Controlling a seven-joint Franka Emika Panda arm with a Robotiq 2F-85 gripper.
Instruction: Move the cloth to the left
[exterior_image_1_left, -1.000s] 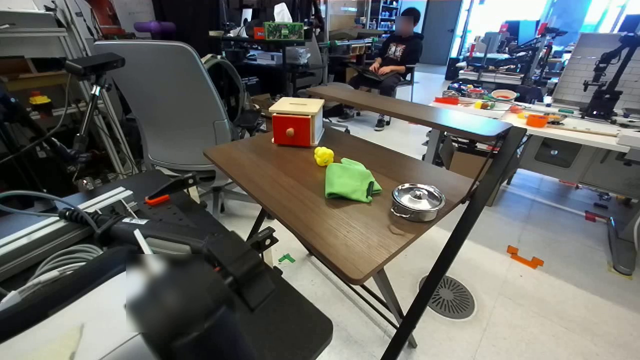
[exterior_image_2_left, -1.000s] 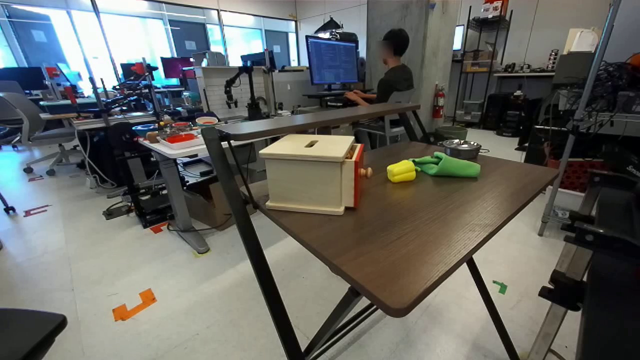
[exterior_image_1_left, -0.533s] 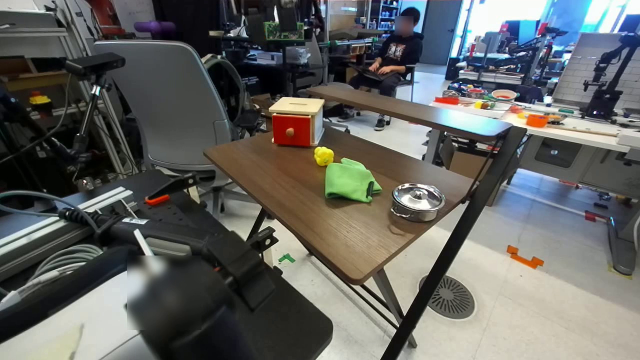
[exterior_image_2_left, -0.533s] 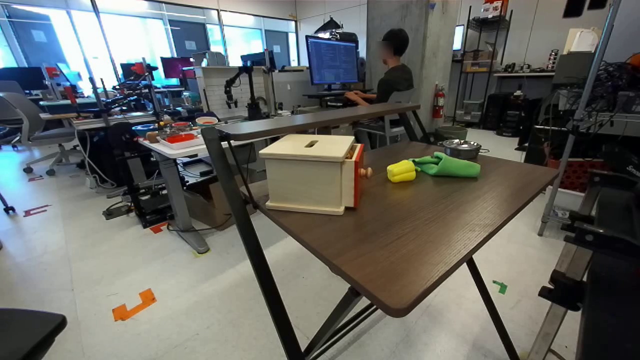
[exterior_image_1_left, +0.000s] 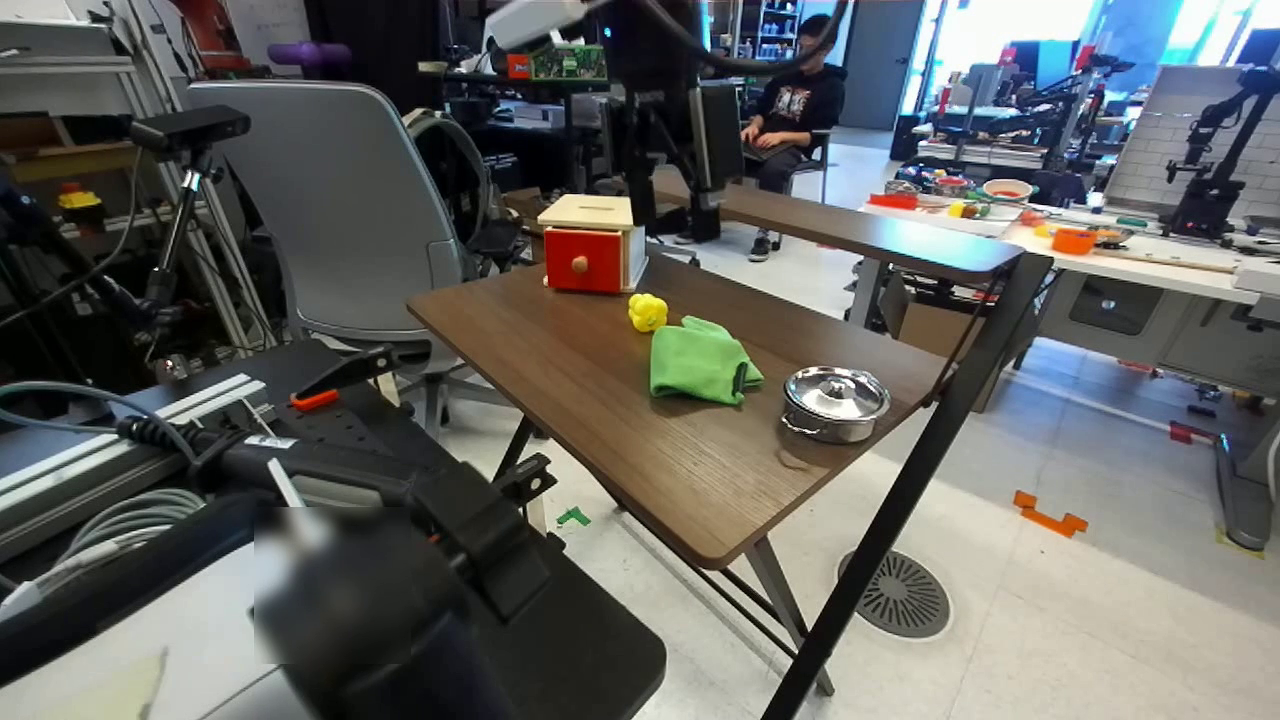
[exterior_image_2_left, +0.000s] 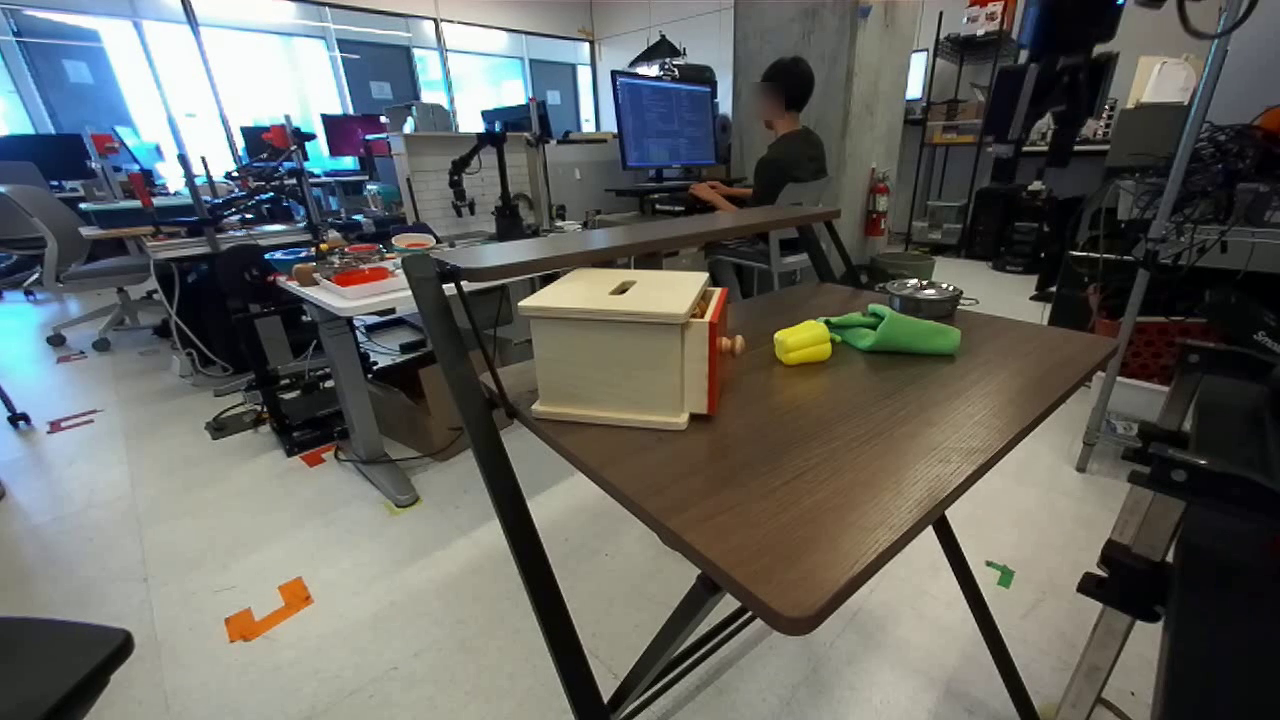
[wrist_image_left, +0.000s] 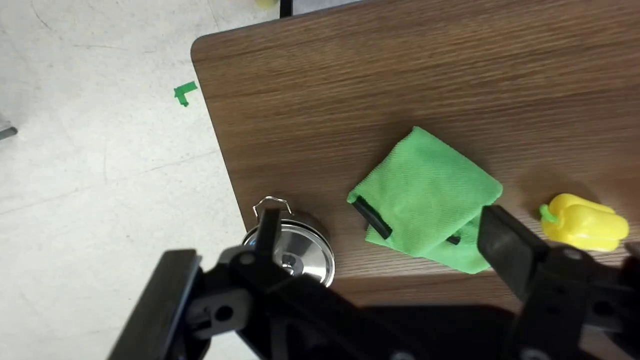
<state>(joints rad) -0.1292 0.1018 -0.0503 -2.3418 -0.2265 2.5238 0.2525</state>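
Since the earlier frame, the arm (exterior_image_1_left: 655, 50) and gripper (exterior_image_1_left: 674, 222) have come lower in both exterior views, the arm's top cut off. In the wrist view, the pot (wrist_image_left: 312, 252), partly hidden by the gripper, stands left of the green cloth (wrist_image_left: 432, 195), which lies on the table (wrist_image_left: 310, 100). Higher than the cloth, the gripper points downward, spread wide. Right of the cloth is the yellow pepper (wrist_image_left: 582, 225).

Matt cloth (wrist_image_left: 425, 185), glossy metal pot (exterior_image_1_left: 836, 405)

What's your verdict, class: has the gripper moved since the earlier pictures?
Yes: in an exterior view, the gripper has dropped from above the wooden box to about level with its top.
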